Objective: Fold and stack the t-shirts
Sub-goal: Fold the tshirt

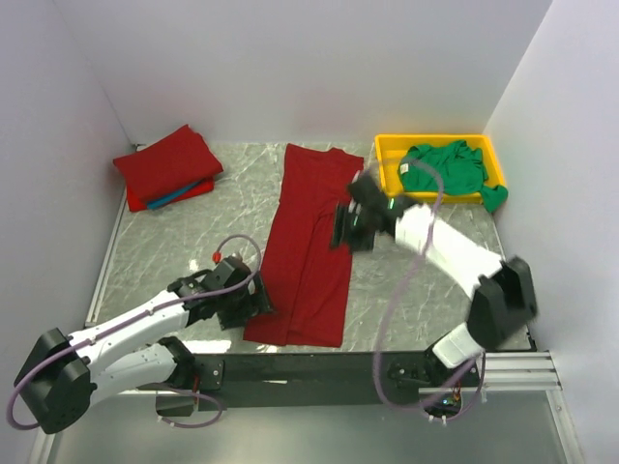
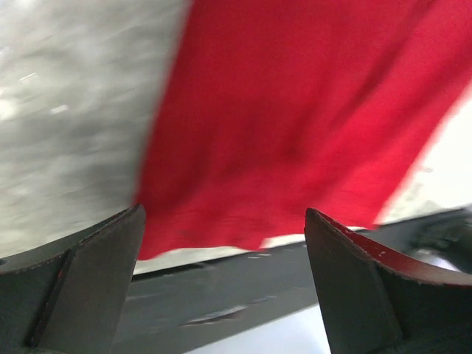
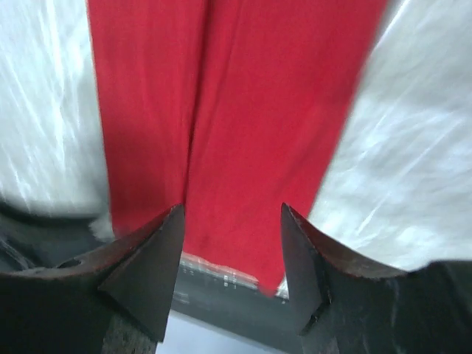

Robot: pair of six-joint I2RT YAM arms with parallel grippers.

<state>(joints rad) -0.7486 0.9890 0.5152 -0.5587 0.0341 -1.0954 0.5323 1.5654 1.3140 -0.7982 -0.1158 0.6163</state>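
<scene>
While both arms' jaws gape empty, the red t-shirt (image 1: 308, 261) lies beneath.

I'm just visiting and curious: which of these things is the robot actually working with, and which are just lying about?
Part of the job: red shirt spread mid-table; folded red stack far left; green shirt.
Just there: yellow tray holding the green shirt; marble table.

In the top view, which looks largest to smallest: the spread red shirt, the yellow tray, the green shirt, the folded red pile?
1. spread red shirt
2. yellow tray
3. folded red pile and green shirt: these look alike, not ranked.
</scene>
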